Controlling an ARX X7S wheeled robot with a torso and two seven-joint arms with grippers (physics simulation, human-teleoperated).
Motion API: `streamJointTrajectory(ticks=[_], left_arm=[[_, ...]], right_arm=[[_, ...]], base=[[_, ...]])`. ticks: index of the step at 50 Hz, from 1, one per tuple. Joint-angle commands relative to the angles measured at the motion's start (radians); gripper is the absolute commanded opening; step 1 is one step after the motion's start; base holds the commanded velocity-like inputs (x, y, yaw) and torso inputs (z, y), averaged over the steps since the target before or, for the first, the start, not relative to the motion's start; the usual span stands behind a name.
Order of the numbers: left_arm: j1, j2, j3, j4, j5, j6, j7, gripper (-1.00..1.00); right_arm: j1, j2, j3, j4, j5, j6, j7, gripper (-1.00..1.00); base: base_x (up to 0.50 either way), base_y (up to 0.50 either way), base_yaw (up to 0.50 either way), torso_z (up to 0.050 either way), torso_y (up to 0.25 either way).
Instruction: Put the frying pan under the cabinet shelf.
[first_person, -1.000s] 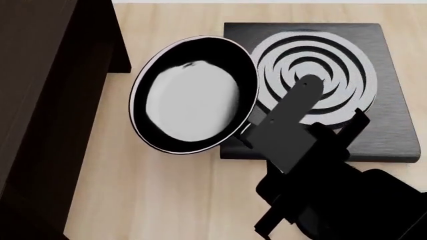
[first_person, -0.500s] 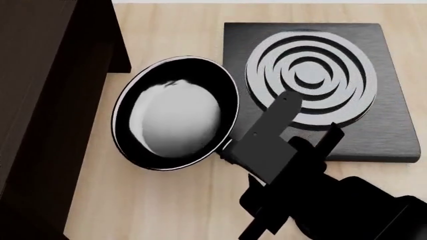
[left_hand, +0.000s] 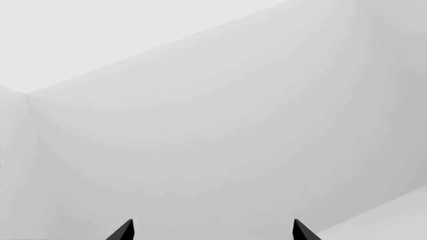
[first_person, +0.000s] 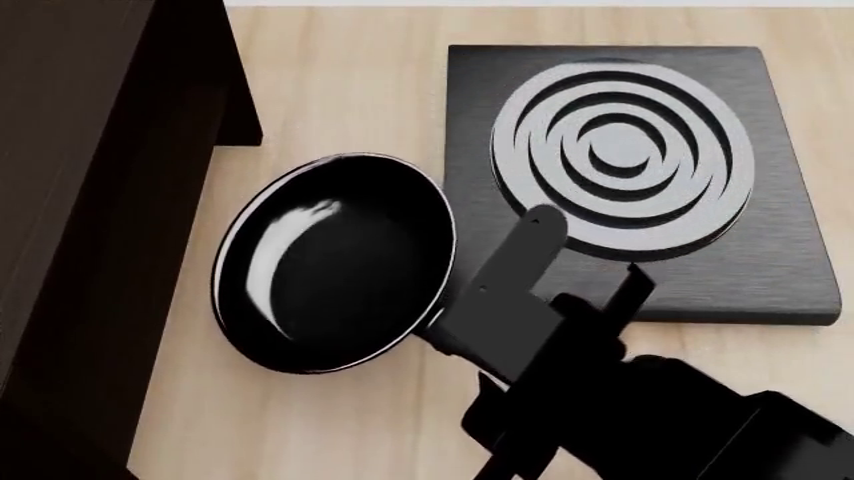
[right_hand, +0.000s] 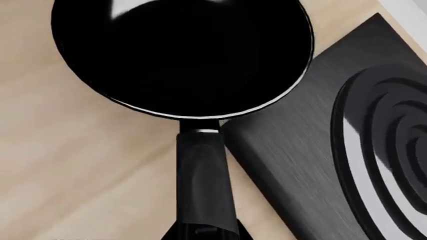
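You have the frying pan (first_person: 334, 262) by its handle (right_hand: 203, 175) in the right pincer (first_person: 461, 335), clamped near the far end of the handle, away from the bowl. Over the last second the pan has come off the burner plate (first_person: 747, 270) and slid toward the cabinet shelf (first_person: 94, 200); it has also tipped flatter, so its inside now shows dark with a thin glint rather than a broad pale reflection. It sits over the bare counter (first_person: 347, 70) between plate and cabinet, its rim near the cabinet's side panel but not yet touching it. That puts you roughly midway, I judge: the pan is clear of the plate, and what remains is carrying it lower and in beneath the shelf without clipping the panel edge. Your left pincer (left_hand: 212, 231) faces a blank wall, its two tips spread apart and empty
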Motion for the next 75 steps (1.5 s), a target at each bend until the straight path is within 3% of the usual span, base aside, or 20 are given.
streamJointTrajectory(ticks=[1, 24, 42, 51, 63, 75], left_arm=[[0.007, -0.013, 0.009, 0.003, 0.007, 0.013, 0.0, 1.0], [0.015, -0.043, -0.007, 0.011, -0.035, 0.018, -0.031, 1.0], [0.0, -0.058, 0.012, 0.023, -0.032, 0.018, -0.047, 1.0], [0.009, -0.066, 0.032, 0.023, 0.004, 0.036, -0.031, 1.0], [0.017, -0.073, 0.029, 0.025, -0.007, 0.046, -0.039, 1.0], [0.007, -0.083, 0.023, 0.023, -0.034, 0.042, -0.058, 1.0]], right_arm=[[0.047, -0.031, -0.034, 0.024, -0.068, -0.015, -0.035, -1.0], [0.062, -0.172, -0.141, 0.262, -0.134, -0.159, -0.127, -1.0], [0.029, -0.248, -0.16, 0.322, -0.083, -0.157, -0.185, -1.0], [0.022, -0.275, -0.179, 0.289, -0.06, -0.134, -0.203, -1.0], [0.066, -0.273, -0.163, 0.075, 0.023, 0.007, -0.186, -1.0], [0.062, -0.306, -0.158, 0.04, 0.053, 0.018, -0.185, -1.0]], base=[[0.0, 0.0, 0.0, 0.0, 0.0], [0.0, 0.0, 0.0, 0.0, 0.0], [0.0, 0.0, 0.0, 0.0, 0.0], [0.0, 0.0, 0.0, 0.0, 0.0], [0.0, 0.0, 0.0, 0.0, 0.0], [0.0, 0.0, 0.0, 0.0, 0.0]])
